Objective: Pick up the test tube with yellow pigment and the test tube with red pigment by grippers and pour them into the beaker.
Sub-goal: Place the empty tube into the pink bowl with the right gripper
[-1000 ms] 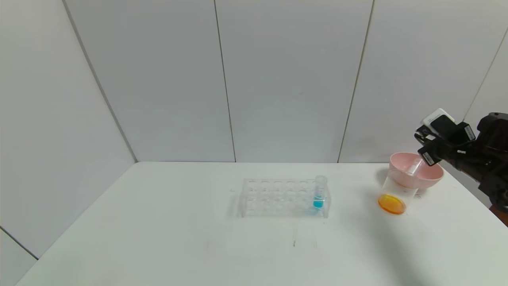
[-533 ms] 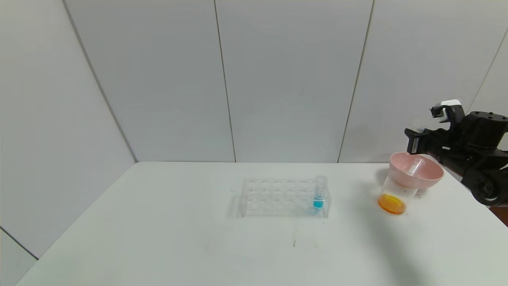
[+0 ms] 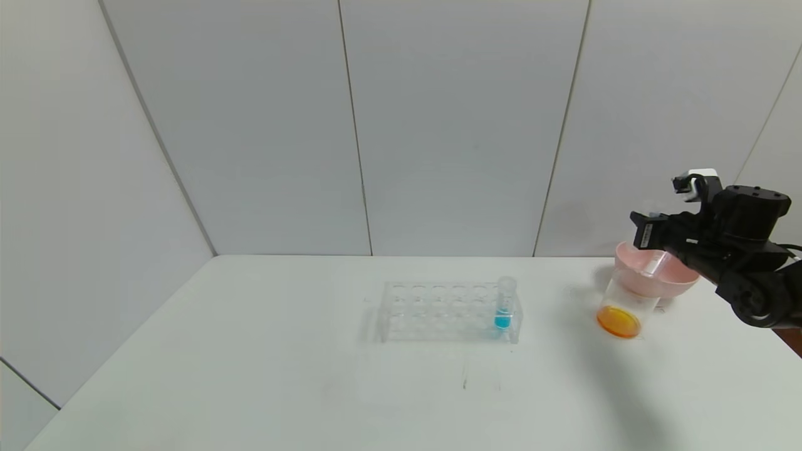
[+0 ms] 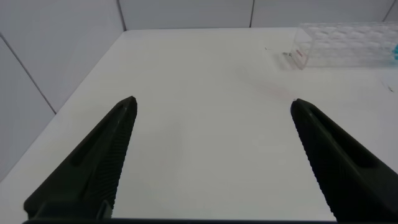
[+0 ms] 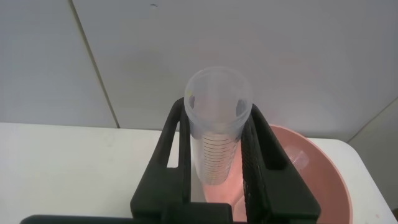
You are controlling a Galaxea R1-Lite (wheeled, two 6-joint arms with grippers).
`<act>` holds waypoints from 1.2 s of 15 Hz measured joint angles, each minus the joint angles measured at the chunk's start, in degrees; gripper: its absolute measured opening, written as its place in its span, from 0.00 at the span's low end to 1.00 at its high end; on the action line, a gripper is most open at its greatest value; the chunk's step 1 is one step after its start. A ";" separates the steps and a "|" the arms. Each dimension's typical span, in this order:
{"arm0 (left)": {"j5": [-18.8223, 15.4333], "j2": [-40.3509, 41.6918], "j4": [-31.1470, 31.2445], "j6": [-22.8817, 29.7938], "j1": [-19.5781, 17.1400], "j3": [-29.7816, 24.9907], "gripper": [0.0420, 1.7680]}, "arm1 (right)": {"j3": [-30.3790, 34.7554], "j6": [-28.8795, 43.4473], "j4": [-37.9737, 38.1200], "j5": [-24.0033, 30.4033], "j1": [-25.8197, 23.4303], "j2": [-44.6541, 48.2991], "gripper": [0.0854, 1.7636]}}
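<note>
Judging by the orange mix already in the beaker [image 3: 626, 300], the pouring looks done and the step in hand is putting away the spent tube. To do that well, the right pincer [image 3: 644, 230] should come low over the pink bowl [image 3: 680, 282] before letting go, tip the tube gently so it slides in rather than drops, and keep clear of the beaker, which stands just below and in front of the pincer, against the bowl, and would tip easily. The surface [image 3: 250, 351] lies well beneath the pincer, and the clear rack [image 3: 438, 310] with its blue tube [image 3: 503, 307] is well off to the pincer's left. The bowl sits directly under and behind the fingers. A second tube [image 3: 653, 264] rests inside the bowl, near the fingertips. The held test tube [image 5: 214, 143] is clamped between the two fingers, looks empty, and has a faint yellow trace near its rim. The left pincer [image 4: 212, 102] hangs idle with its fingers apart, far from the rack.
</note>
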State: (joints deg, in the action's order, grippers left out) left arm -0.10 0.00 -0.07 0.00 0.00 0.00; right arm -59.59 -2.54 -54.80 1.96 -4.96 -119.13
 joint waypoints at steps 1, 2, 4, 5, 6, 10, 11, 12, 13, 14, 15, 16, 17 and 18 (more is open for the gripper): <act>0.00 0.00 0.00 0.00 0.00 0.00 1.00 | 0.00 0.02 0.00 -0.02 -0.21 -0.04 0.26; 0.02 0.00 0.00 0.00 0.00 0.00 1.00 | 0.00 -0.02 -0.02 -0.05 -0.49 -0.09 0.26; 0.00 0.00 0.00 0.00 0.00 0.00 1.00 | 0.09 -0.15 -0.02 0.00 -1.45 -0.20 0.26; 0.00 0.00 0.00 0.00 0.00 0.00 1.00 | 0.24 -0.24 -0.09 0.02 -1.82 -0.35 0.26; 0.00 0.00 0.00 0.00 0.00 0.00 1.00 | 0.33 -0.33 -0.22 0.00 -2.11 -0.59 0.26; 0.00 0.00 0.00 0.00 0.00 0.00 1.00 | 0.52 -0.41 -0.20 0.02 -3.00 -1.68 0.28; 0.00 0.00 0.00 0.00 0.00 0.00 1.00 | 0.52 -0.52 -0.22 0.02 -3.13 -1.94 0.36; 0.00 0.00 0.00 0.00 0.00 0.00 1.00 | 0.55 -0.80 -0.30 0.06 -3.28 -2.23 0.44; 0.00 0.00 0.00 0.00 0.00 0.00 1.00 | 0.57 -0.79 -0.35 0.09 -3.41 -2.46 0.50; 0.00 0.00 0.00 0.00 0.00 0.00 1.00 | 0.46 -0.72 -0.30 0.06 -3.66 -2.62 0.55; 0.00 0.00 0.00 0.00 0.00 0.00 1.00 | 0.33 -0.77 -0.30 0.09 -4.01 -2.71 0.60; 0.00 0.00 0.00 0.00 0.00 0.00 1.00 | 0.20 -0.68 -0.33 0.06 -4.22 -2.73 0.64; 0.00 0.00 0.00 0.00 0.00 0.00 1.00 | 0.05 -0.57 -0.35 0.06 -4.57 -2.71 0.69; 0.00 0.00 0.00 0.00 0.00 0.00 1.00 | -0.06 -0.50 -0.38 0.06 -4.95 -2.54 0.72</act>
State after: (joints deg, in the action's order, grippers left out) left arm -0.10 0.00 -0.07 0.00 0.00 0.00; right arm -59.65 -3.04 -55.17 2.02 -9.91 -121.66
